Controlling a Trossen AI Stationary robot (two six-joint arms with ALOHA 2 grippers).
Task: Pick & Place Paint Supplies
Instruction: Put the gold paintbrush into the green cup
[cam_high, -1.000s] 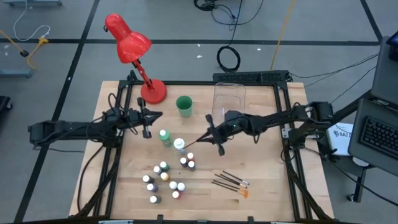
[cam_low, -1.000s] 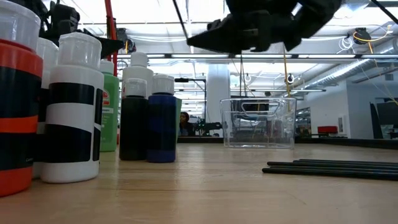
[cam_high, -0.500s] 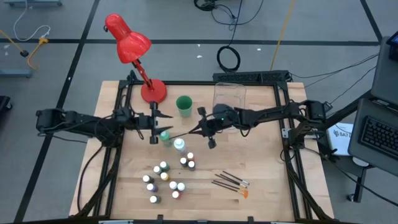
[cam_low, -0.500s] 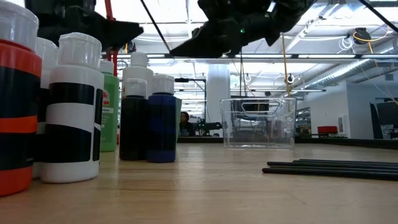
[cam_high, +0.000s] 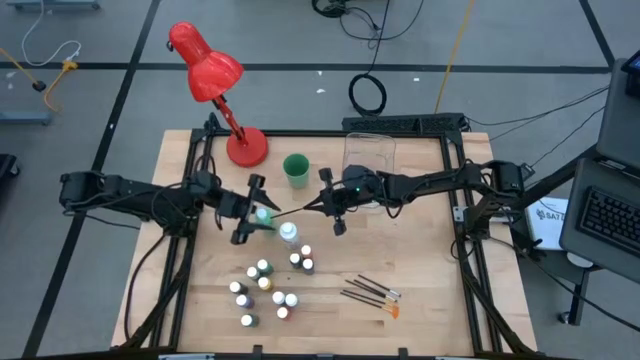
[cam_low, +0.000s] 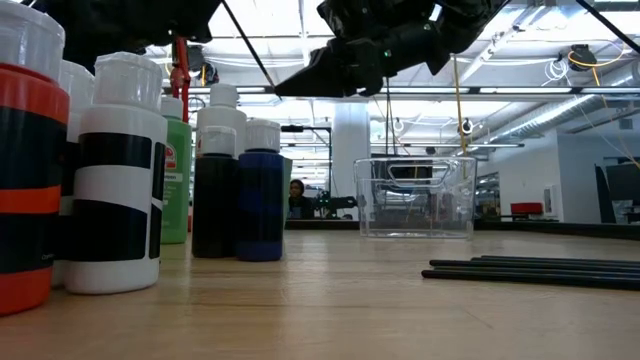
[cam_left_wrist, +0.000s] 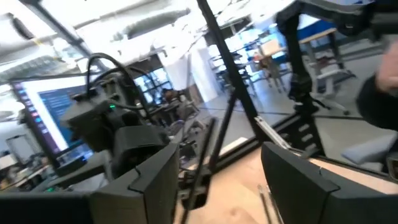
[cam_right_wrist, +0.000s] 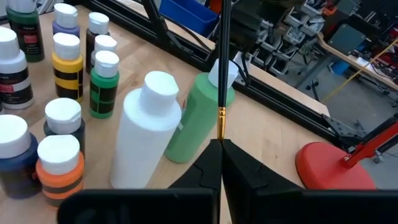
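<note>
The right gripper (cam_high: 322, 202) pinches a thin brush (cam_right_wrist: 221, 74), its long axis running leftward toward the left gripper (cam_high: 251, 209). The left fingers (cam_left_wrist: 147, 182) stand apart (holding nothing), the shaft passing between them above the desk (cam_high: 420, 270).

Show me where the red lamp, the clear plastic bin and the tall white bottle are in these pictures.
red lamp (cam_high: 204, 66), high view, on its shade.
clear plastic bin (cam_low: 417, 197), low view, on its front wall.
tall white bottle (cam_right_wrist: 147, 134), right wrist view, on the middle of its body.
</note>
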